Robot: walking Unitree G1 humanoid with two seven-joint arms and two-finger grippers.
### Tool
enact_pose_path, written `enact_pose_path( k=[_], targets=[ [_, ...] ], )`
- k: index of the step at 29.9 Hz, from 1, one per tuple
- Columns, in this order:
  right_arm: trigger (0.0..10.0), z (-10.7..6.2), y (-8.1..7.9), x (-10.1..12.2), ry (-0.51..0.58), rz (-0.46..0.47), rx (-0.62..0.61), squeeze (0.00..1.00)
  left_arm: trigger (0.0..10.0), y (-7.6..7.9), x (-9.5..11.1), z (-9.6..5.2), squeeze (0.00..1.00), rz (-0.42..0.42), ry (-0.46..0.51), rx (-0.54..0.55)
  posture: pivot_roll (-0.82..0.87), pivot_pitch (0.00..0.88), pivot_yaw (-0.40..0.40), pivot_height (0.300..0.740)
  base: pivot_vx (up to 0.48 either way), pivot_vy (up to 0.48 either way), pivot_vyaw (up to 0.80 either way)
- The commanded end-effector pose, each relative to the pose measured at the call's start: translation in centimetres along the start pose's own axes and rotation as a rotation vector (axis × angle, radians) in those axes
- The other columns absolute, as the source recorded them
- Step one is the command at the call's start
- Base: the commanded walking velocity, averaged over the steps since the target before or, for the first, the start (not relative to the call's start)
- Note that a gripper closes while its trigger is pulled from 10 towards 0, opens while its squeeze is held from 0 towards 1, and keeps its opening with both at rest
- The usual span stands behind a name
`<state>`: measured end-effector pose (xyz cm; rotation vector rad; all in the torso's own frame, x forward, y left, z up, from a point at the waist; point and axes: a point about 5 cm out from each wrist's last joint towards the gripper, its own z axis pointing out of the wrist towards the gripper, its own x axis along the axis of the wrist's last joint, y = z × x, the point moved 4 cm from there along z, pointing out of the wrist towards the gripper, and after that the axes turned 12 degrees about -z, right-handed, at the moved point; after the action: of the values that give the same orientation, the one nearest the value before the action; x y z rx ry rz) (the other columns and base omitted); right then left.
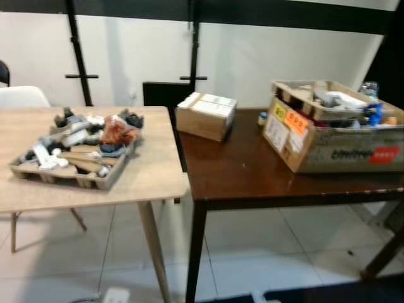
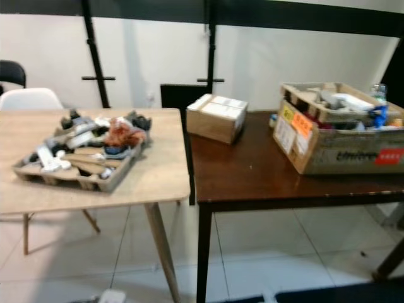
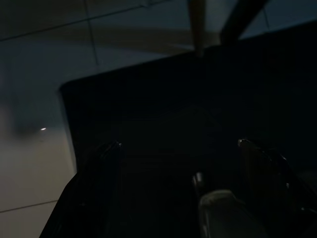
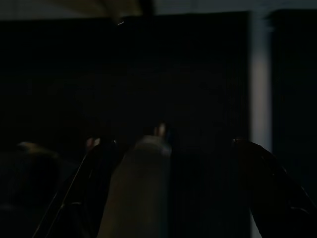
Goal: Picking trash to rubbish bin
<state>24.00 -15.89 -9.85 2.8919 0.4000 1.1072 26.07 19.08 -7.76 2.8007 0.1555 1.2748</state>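
Observation:
A cardboard tray (image 1: 69, 172) lies on the light wooden table (image 1: 151, 170) at the left, heaped with trash: crumpled wrappers, white scraps and an orange-brown wad (image 1: 118, 130). Both arms hang low in the shade. In the dark left wrist view, my left gripper (image 3: 178, 145) points at a dark surface with its two fingers spread apart. My right gripper (image 4: 168, 144) is equally dim, its fingers also apart, and a pale blurred shape (image 4: 138, 188) lies beyond them, too dark to identify.
A dark brown table (image 1: 252, 173) adjoins the wooden one on the right. It carries a small closed carton (image 1: 205, 115) and a large open cardboard box (image 1: 334, 129) full of items. A white chair (image 1: 22, 96) stands far left. Below is white tiled floor (image 1: 252, 246).

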Motion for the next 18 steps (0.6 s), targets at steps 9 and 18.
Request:
enact_pose_path(
  k=[9, 18],
  targets=[
    [10.0, -0.27, 1.02, -0.97, -0.026, -0.009, -0.024, 0.00, 10.0, 0.34, -0.24, 0.02, 0.00, 0.000, -0.011, -0.010, -0.06, 0.130, -0.012, 0.740, 0.315, 0.000, 0.00],
    [10.0, -0.27, 1.14, -0.97, -0.028, -0.010, -0.027, 0.00, 10.0, 0.30, -0.11, 0.04, 0.00, 0.002, -0.002, -0.003, -0.06, 0.125, -0.014, 0.740, 0.236, 0.000, 0.00]
  ],
)
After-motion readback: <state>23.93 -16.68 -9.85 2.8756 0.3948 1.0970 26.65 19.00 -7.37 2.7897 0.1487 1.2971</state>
